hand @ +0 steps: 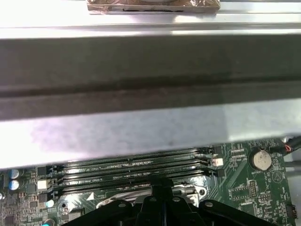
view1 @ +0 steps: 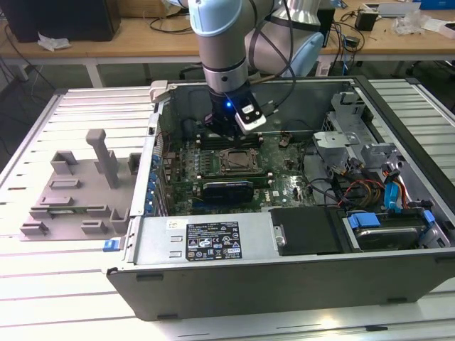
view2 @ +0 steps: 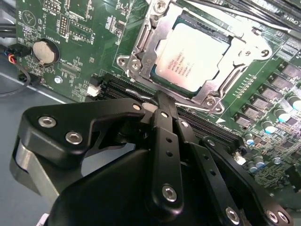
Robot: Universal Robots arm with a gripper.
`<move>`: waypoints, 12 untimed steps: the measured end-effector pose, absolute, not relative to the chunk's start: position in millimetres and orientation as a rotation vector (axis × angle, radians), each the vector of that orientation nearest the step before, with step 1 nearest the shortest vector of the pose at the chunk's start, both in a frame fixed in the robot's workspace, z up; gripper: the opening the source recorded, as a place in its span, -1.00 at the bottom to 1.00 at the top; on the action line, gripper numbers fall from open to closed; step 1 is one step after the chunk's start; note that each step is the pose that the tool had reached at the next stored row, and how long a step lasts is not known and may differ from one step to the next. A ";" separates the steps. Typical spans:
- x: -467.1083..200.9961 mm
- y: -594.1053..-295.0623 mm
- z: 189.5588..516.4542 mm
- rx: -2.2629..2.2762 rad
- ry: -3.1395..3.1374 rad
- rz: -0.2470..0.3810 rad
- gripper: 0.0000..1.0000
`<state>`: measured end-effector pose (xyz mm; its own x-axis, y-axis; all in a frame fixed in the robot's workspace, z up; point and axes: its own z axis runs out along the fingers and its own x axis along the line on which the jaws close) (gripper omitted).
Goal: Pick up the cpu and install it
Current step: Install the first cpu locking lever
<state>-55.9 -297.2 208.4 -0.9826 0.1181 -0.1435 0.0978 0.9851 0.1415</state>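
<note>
The cpu, a flat square chip with a silvery-white top, lies inside the metal-framed socket on the green motherboard. In the exterior view the socket sits mid-board inside the open computer case. My gripper hangs just beside the socket over the black memory slots, apart from the chip. Its black fingers meet at the tips with nothing between them. In the exterior view the gripper is low in the case, behind the socket.
The case's metal walls surround the board, and one wall rises close by the memory slots. Cables and a drive cage crowd the exterior view's right. A grey moulded tray lies on the slatted table at the left.
</note>
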 end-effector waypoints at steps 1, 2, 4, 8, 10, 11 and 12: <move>-57.3 -296.5 208.3 0.171 2.977 0.201 -0.79; -58.0 -296.1 208.3 0.175 2.977 0.200 -0.79; -58.9 -294.9 208.3 0.185 2.976 0.199 -0.79; -58.9 -294.8 207.6 0.273 2.966 0.193 -0.79; -58.9 -294.6 207.5 0.294 2.963 0.191 -0.79; -58.9 -294.3 207.4 0.305 2.962 0.190 -0.79; -58.9 -294.0 207.3 0.311 2.961 0.189 -0.79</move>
